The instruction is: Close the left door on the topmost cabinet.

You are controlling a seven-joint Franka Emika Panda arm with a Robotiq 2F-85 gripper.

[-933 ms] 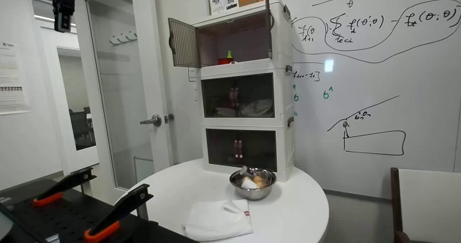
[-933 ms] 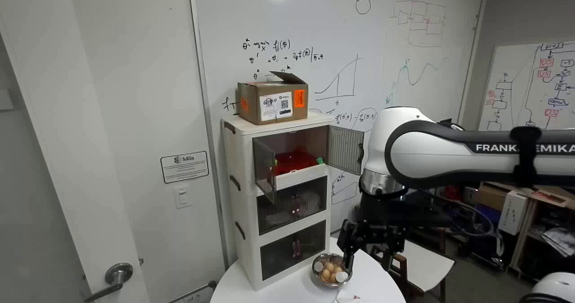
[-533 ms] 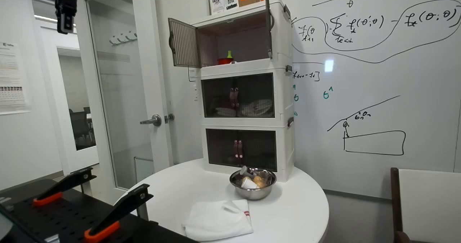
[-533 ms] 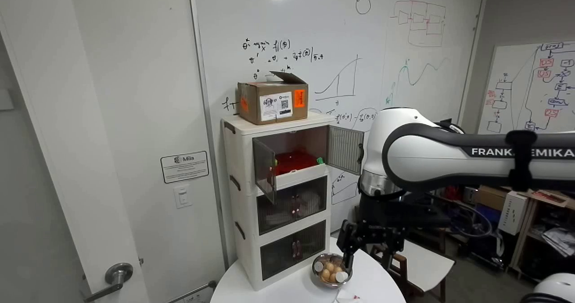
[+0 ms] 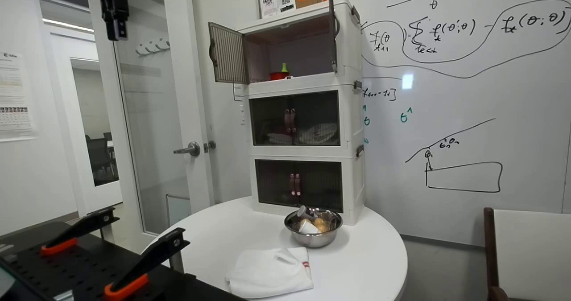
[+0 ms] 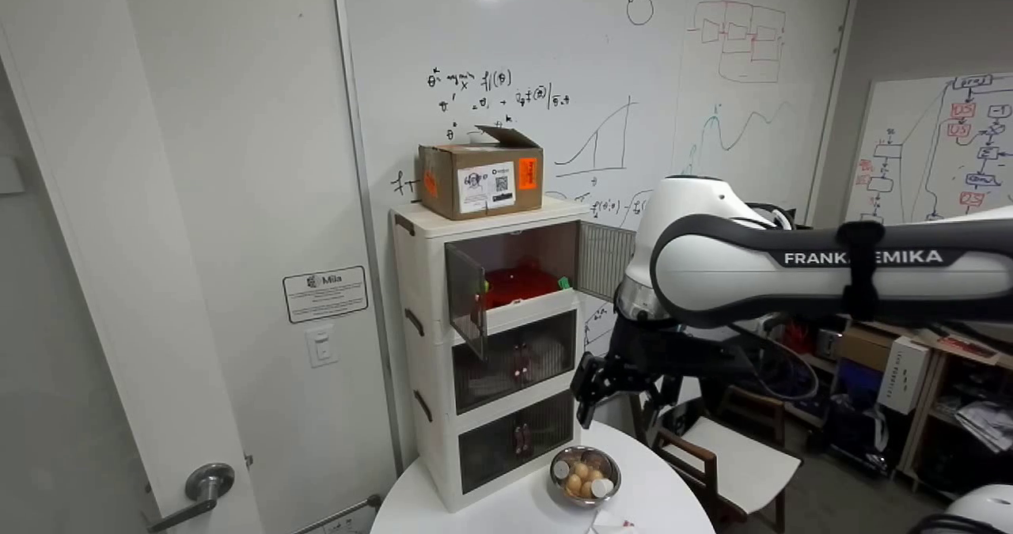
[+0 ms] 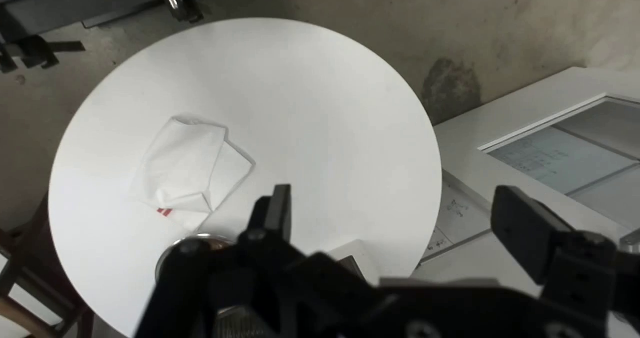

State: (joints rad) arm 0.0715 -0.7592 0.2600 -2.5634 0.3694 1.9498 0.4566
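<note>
The topmost cabinet (image 5: 350, 47) is the upper unit of a white stack and also shows in an exterior view (image 6: 419, 281). Its left door (image 5: 229, 53), a smoky tinted panel, stands swung open in both exterior views (image 6: 465, 297). The matching right door (image 5: 332, 29) is open too (image 6: 605, 257). My gripper (image 6: 619, 411) is in front of the stack, at about the height of the left door and apart from it. In an exterior view only its lower part (image 5: 115, 24) shows, left of the door. In the wrist view its fingers (image 7: 392, 198) are wide apart with nothing between them.
A round white table (image 7: 325, 102) carries the stack, a metal bowl (image 5: 314, 238) with egg-like items and a white cloth (image 5: 270, 272). A cardboard box (image 6: 483, 182) sits on top of the stack. A red item (image 6: 522, 285) is inside the topmost cabinet. A chair (image 6: 744, 463) stands beside the table.
The gripper has moved right in an exterior view, toward the cabinet. In an exterior view the arm has shifted left and the gripper has risen off the bowl's line. The doors have not moved.
</note>
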